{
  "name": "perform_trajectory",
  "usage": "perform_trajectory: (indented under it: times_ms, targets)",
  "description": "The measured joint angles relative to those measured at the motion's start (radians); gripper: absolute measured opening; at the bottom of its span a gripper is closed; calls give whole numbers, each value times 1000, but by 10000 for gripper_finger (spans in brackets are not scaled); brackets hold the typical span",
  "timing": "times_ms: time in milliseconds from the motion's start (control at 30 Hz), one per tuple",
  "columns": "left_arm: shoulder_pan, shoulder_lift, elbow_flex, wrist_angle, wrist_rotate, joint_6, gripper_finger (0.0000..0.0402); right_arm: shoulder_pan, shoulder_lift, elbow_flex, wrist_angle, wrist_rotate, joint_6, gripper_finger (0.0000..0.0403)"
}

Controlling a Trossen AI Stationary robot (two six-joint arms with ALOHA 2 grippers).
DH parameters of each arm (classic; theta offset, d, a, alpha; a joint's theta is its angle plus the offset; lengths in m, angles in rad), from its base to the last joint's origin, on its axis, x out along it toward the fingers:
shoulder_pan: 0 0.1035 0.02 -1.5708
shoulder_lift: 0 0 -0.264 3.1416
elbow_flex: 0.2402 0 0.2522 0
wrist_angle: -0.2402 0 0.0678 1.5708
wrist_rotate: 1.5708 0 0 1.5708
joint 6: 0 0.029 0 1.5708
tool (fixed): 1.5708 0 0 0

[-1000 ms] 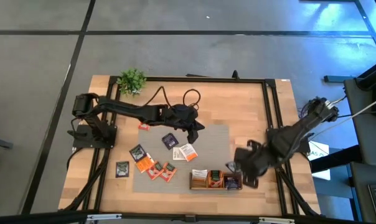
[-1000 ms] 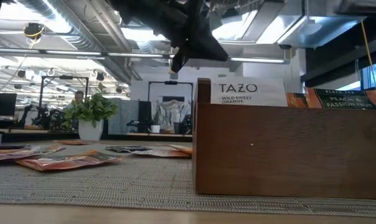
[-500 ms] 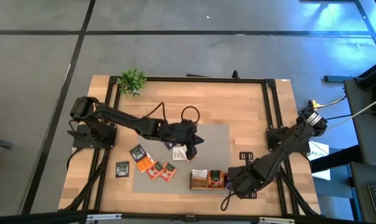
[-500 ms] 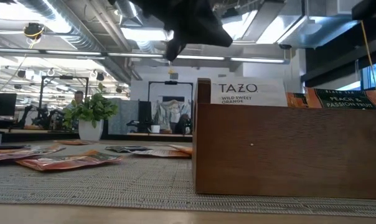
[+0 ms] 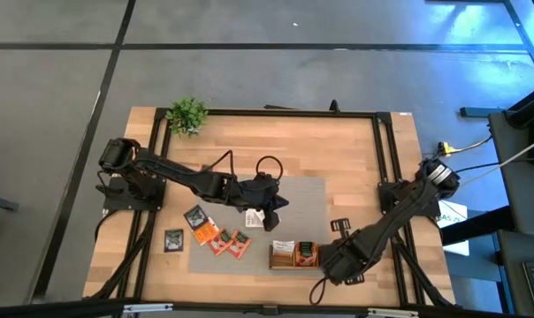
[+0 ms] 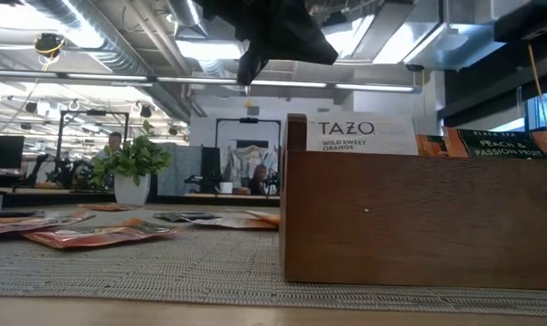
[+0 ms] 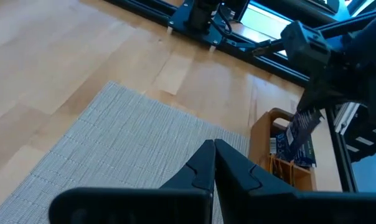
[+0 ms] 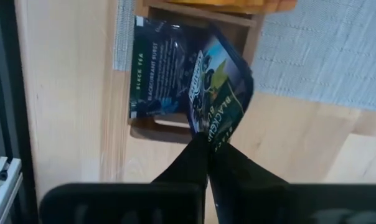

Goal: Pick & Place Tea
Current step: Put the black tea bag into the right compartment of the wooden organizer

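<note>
Right arm lowers a dark sachet into the tray's end compartment

The table point(image 5: 338, 150) carries a grey mat point(image 5: 307, 199) with the wooden tray point(image 5: 280, 258) at its near edge. The right gripper point(image 8: 208, 149) pinches a dark sachet point(image 8: 219, 99) by one corner just over the end compartment, where another dark sachet already lies. It hangs tilted, long axis running away from the fingers toward the tray. Judged best: square it to the slot, lower, then release. The left gripper point(image 7: 213, 163), jaws pressed together and empty, hovers over loose sachets point(image 5: 218, 238) mid-mat.
</note>
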Motion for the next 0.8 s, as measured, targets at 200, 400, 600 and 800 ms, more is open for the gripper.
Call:
perform_trajectory:
  times_ms: [200, 400, 600, 800]
  targets:
    - [0, 0, 0, -7, 0, 0, 4, -1, 19, 0, 2, 2, -22, 18]
    - [0, 0, 0, -9, 0, 0, 4, -11, 19, 0, -11, 1, -20, 20]
    - [0, 0, 0, -9, 0, 0, 4, -27, 19, 0, -12, -6, -22, 41]
    - [0, -1, 0, -9, 0, 0, 4, -34, 20, 5, -37, -24, 7, 95]
